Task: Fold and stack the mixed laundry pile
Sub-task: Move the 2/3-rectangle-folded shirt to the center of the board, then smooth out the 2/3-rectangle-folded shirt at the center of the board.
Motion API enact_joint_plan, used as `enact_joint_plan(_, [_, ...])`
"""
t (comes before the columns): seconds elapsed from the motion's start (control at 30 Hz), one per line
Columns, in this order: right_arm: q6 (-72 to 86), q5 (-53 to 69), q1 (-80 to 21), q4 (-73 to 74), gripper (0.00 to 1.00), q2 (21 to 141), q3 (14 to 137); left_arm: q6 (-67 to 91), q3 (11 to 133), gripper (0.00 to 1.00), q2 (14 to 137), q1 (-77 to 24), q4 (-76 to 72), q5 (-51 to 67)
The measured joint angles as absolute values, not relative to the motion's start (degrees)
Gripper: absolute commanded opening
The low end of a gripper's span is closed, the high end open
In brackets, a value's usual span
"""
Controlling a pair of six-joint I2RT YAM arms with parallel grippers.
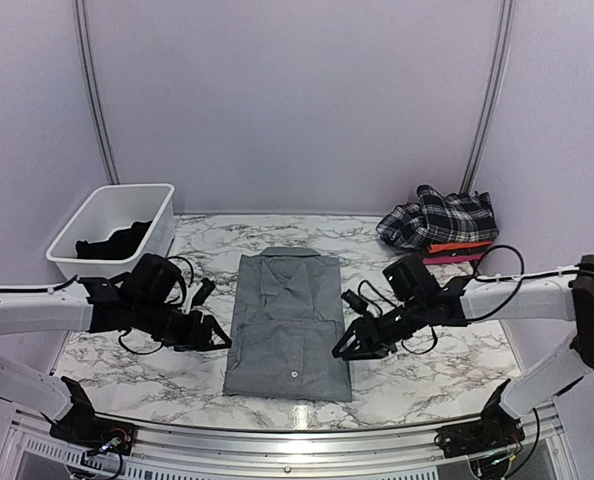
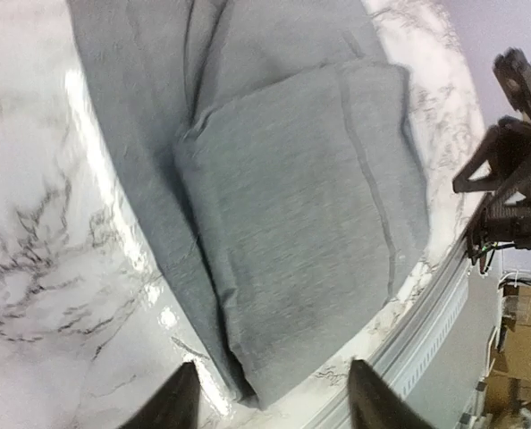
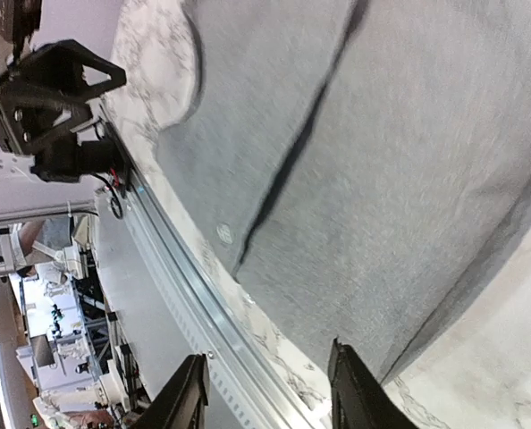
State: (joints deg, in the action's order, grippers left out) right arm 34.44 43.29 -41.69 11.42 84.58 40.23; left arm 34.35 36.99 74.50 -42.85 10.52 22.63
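Left to right, top view:
- Basket (image 1: 112, 225), upper left: a black cloth (image 1: 117, 243) inside, not yet folded.
- Left pincer (image 1: 209, 335): at the left edge of the grey shirt (image 1: 289, 325), part open, gripping nothing.
- The shirt: centre of the bench (image 1: 157, 380), folded to a narrow rectangle. Collar points to the top of frame, long axis top to bottom.
- Right pincer (image 1: 349, 345): at the shirt's right edge, also part open and empty.
- Upper right: plaid piece (image 1: 439, 217) lying on the red-pink piece (image 1: 455, 257).

I read this as mid-fold on the shirt. Your next move probably needs both pincers on the bottom corners, then hem up to collar, kept level.
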Motion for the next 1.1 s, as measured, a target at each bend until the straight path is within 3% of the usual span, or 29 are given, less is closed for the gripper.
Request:
enact_joint_plan(0.1, [33.12,42.3,-36.88,14.22,0.41,79.59,44.69,29.34,39.62,0.84,66.81,-42.81,12.4,20.27])
enact_joint_plan(0.2, [30.83,42.28,-33.32,14.87,0.39,83.35,52.4,22.17,44.71,0.81,66.65,-42.81,12.4,18.28])
enact_joint_plan(0.63, [23.31,49.12,-32.34,16.93,0.31,116.9,85.78,-10.72,62.15,0.67,94.87,-42.78,12.64,21.98])
enact_joint_plan(1.1, [24.16,56.38,-32.34,14.61,0.24,131.98,91.05,-19.55,72.07,0.64,113.32,-43.31,10.04,27.73])
